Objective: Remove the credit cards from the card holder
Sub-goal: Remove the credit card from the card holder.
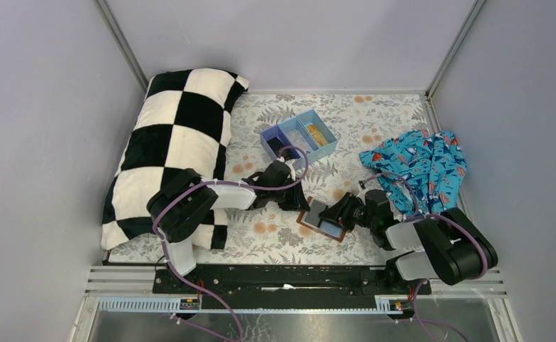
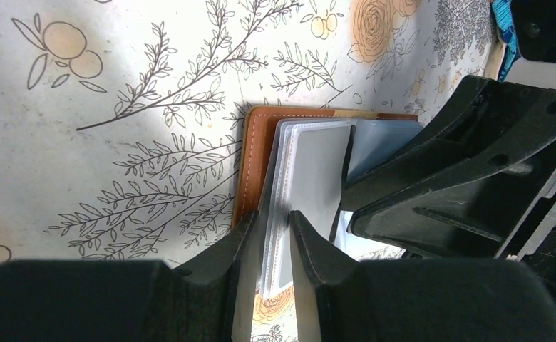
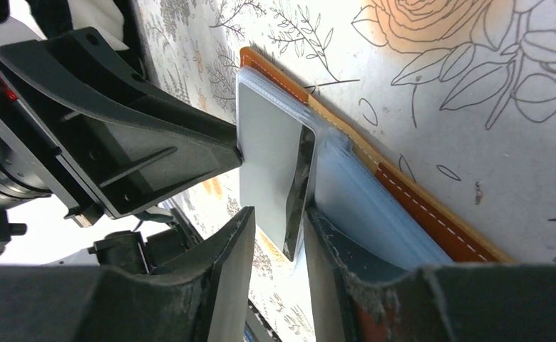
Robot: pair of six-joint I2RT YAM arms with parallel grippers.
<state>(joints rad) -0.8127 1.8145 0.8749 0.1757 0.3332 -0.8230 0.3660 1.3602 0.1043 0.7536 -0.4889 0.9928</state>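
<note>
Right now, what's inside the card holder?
Clear sleeves, the top one holding a pale grey card. A bluish card shows beside it; the lower sleeves' contents are covered.

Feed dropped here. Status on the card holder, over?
Left tool pinching card holder sleeves. Right tool straddling one sleeve, grip unclear. Grey card inside sleeve. Tools crowd each other.

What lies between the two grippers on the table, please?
The open card holder, with the left gripper and right gripper each straddling its clear sleeves; the top external view shows it, both wrist views confirm.
</note>
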